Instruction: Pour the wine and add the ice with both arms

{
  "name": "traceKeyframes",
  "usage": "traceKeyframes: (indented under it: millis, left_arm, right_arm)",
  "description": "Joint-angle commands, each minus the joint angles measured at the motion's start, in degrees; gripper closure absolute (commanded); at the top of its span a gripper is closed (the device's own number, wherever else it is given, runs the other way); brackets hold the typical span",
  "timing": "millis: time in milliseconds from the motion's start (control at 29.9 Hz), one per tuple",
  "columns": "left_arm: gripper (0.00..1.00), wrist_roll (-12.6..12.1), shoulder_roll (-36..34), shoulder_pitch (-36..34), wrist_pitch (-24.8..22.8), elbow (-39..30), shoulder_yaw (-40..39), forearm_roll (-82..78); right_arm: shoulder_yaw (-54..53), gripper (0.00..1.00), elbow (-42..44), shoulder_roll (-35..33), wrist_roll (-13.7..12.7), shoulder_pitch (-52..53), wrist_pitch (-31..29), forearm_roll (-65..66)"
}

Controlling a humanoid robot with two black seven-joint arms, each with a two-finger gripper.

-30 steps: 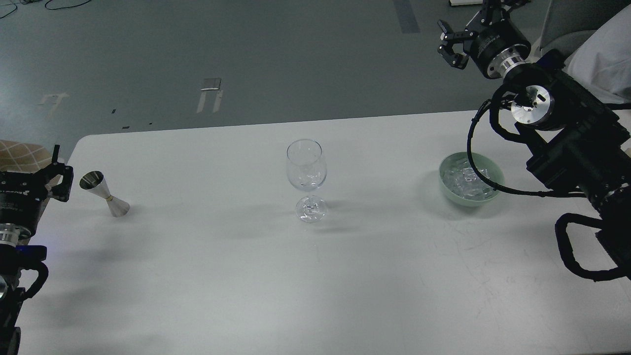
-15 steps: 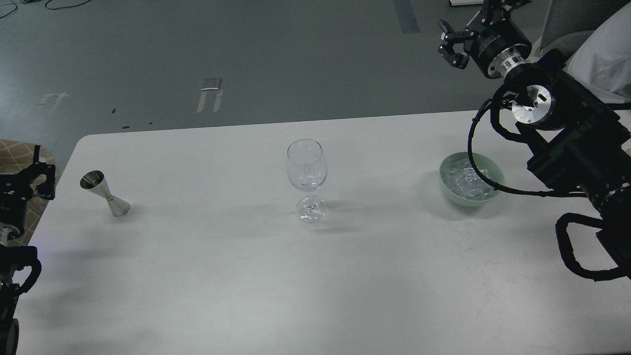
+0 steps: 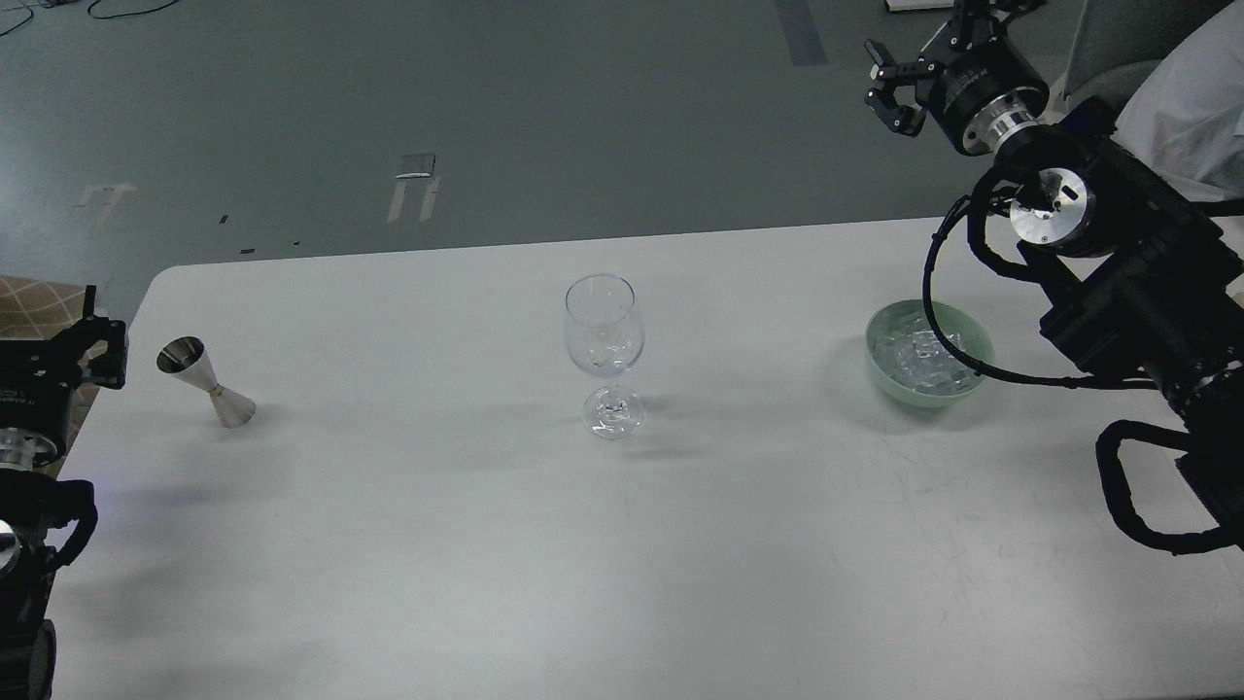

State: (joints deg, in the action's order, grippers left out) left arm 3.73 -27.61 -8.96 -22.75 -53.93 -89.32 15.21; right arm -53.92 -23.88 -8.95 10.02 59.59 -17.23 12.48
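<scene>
A clear wine glass [image 3: 604,331] stands upright at the table's middle; a glassy glint sits low in its bowl, and I cannot tell if that is ice. The ice [image 3: 918,355] is a heap of clear cubes in a pale green bowl [image 3: 980,352] at the right. A steel jigger [image 3: 206,383] stands tilted at the left. My left gripper [image 3: 97,335] is at the table's left edge, just left of the jigger, open and empty. My right gripper [image 3: 933,49] is raised beyond the table's far edge, above and behind the bowl, open and empty.
The white table [image 3: 622,544] ends at a far edge near the glass and a rounded left corner by the jigger. My right arm's cable [image 3: 948,350] loops over the bowl. A white cloth [image 3: 1181,107] lies at the far right.
My left gripper drew back to the left, away from the jigger, then came a little to the right again. My right gripper has not moved. Glass, jigger and bowl have not moved.
</scene>
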Motion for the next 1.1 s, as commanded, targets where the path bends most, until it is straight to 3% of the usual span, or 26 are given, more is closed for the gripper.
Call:
traceKeyframes:
  millis: [0, 134, 434, 602, 668, 735, 1069]
  left_arm:
    - [0.0, -0.13, 0.01, 0.08, -1.06, -0.04, 0.46, -0.26]
    - [0.01, 0.31, 0.01, 0.35, -4.4, 0.05, 0.29, -0.62]
    - [0.05, 0.75, 0.18, 0.43, -4.32, 0.05, 0.02, -0.53]
    - [0.21, 0.66, 0.36, 1.31, -4.76, -0.13, -0.33, -0.26]
    - [0.35, 1.45, 0.62, 1.58, -4.85, -0.21, -0.77, -0.18]
    - [0.36, 2.85, 1.15, 1.84, -4.85, -1.26, -1.21, -0.18]
    - [0.31, 2.33, 5.02, 14.13, -4.76, -14.18, -3.23, 0.0]
  right_arm:
    - [-0.05, 0.0, -0.02, -0.02, 0.0, 0.0, 0.09, 0.0]
    - [-0.13, 0.0, -0.11, -0.55, 0.0, 0.0, 0.09, 0.0]
    - [-0.05, 0.0, -0.55, -0.63, -0.09, 0.53, 0.09, 0.0]
    - [0.04, 0.0, -0.55, -0.81, -0.09, -0.18, 0.18, 0.0]
    - [0.04, 0.0, -0.55, -1.34, -0.09, -0.18, 0.18, 0.0]
    - [-0.05, 0.0, -0.55, -1.51, -0.09, -0.18, 0.18, 0.0]
    - [0.04, 0.0, -0.46, -2.39, -0.09, -1.06, 0.35, 0.0]
